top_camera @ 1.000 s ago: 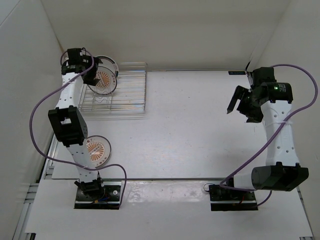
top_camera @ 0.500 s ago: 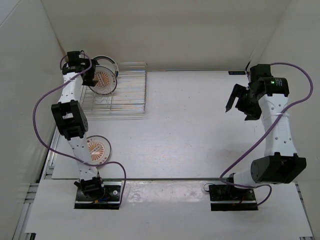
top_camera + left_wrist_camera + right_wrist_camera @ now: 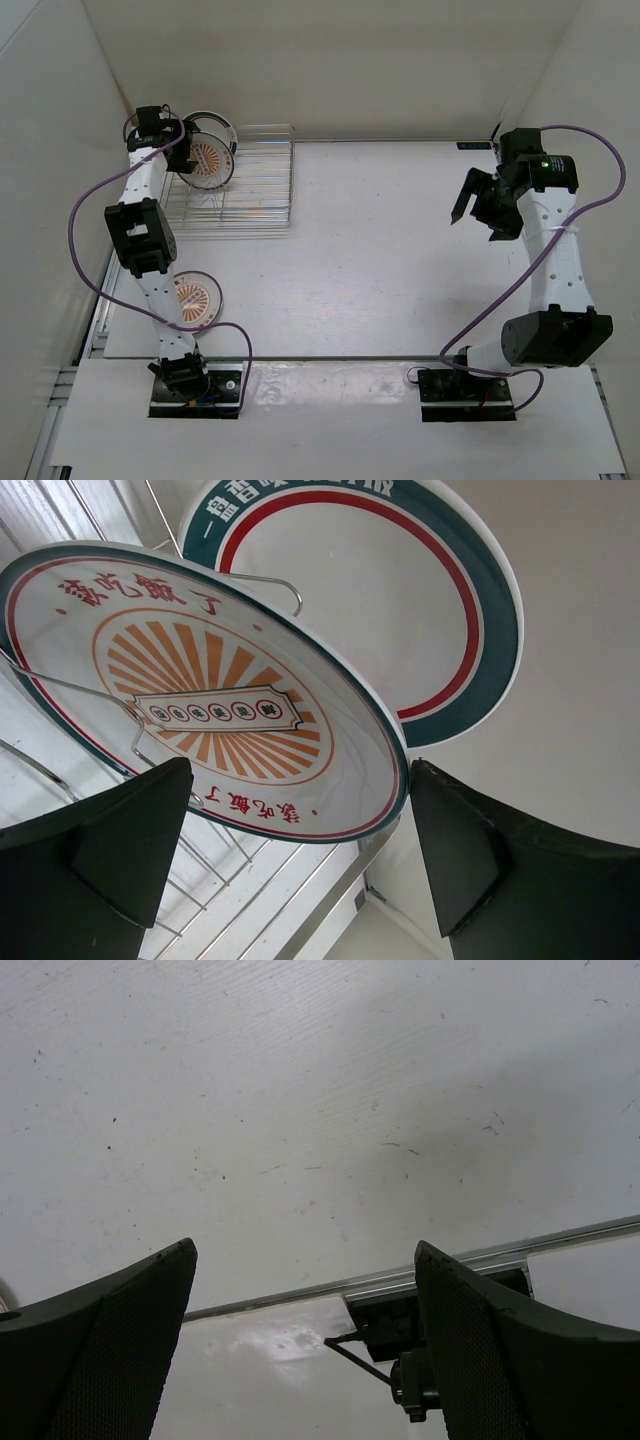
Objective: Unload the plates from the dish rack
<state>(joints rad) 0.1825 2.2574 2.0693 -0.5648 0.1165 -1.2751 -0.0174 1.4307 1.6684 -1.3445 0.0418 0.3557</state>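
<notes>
Your left gripper [image 3: 300, 785] holds its jaws wide apart, the sunburst plate [image 3: 215, 695] upright in the dish rack [image 3: 262, 190] just ahead between them; closing askew could snag a wire or topple the teal-ringed plate [image 3: 400, 580] behind.

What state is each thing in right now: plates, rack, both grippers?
Silvery wire dish rack: holds two plates.
Orange-sunburst round white plate: upright in rack slot.
Teal-and-red-rimmed white plate: upright in rack, behind it.
Second orange-sunburst plate: flat on table.
Left gripper: open, at racked sunburst plate.
Right gripper: open, empty.
</notes>
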